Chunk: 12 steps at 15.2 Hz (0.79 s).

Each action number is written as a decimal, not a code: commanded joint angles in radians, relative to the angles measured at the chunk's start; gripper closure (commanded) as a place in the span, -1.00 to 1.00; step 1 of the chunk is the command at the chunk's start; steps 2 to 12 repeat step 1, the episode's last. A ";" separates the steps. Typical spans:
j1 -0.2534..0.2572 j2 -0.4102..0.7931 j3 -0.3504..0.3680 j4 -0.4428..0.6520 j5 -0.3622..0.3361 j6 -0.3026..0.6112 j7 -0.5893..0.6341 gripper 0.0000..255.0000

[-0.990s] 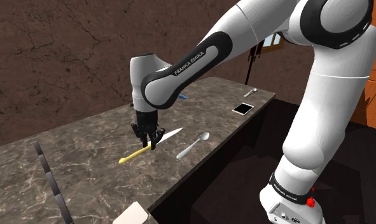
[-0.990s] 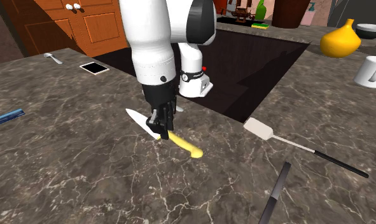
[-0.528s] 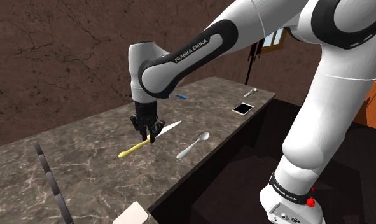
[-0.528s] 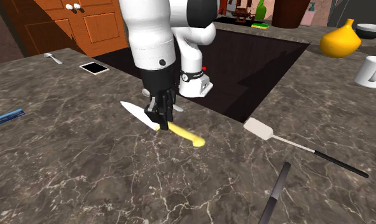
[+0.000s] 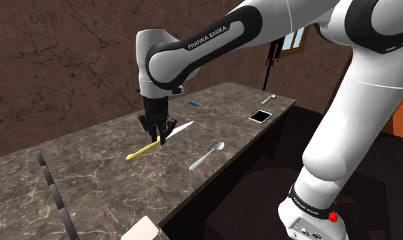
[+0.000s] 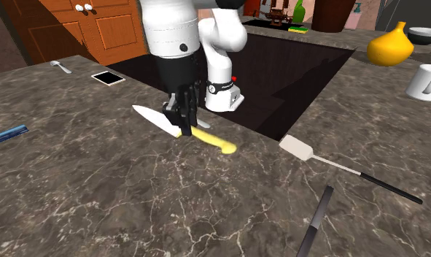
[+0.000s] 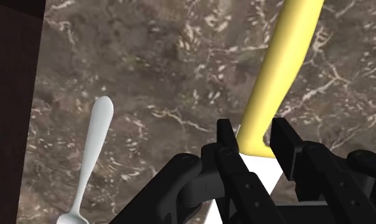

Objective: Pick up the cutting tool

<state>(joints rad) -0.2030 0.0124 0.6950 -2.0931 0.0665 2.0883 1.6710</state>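
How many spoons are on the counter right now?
2. The first spoon lies near the knife in the gripper; the second spoon lies at the counter's far end beyond the phone. The arm may hide more.

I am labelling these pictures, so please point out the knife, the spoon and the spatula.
knife (image 6: 215,143): second exterior view, on its yellow handle.
spoon (image 5: 207,158): shoulder view, on its stem.
spatula (image 6: 297,148): second exterior view, on its white head.

Spoon (image 5: 205,158) on counter (image 5: 84,158) beside knife (image 5: 144,149)
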 commanded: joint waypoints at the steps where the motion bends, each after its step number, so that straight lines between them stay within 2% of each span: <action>1: 0.000 -0.004 0.000 0.007 0.002 -0.010 -0.001 1.00; 12: 0.000 -0.004 0.000 0.007 0.002 -0.010 -0.001 1.00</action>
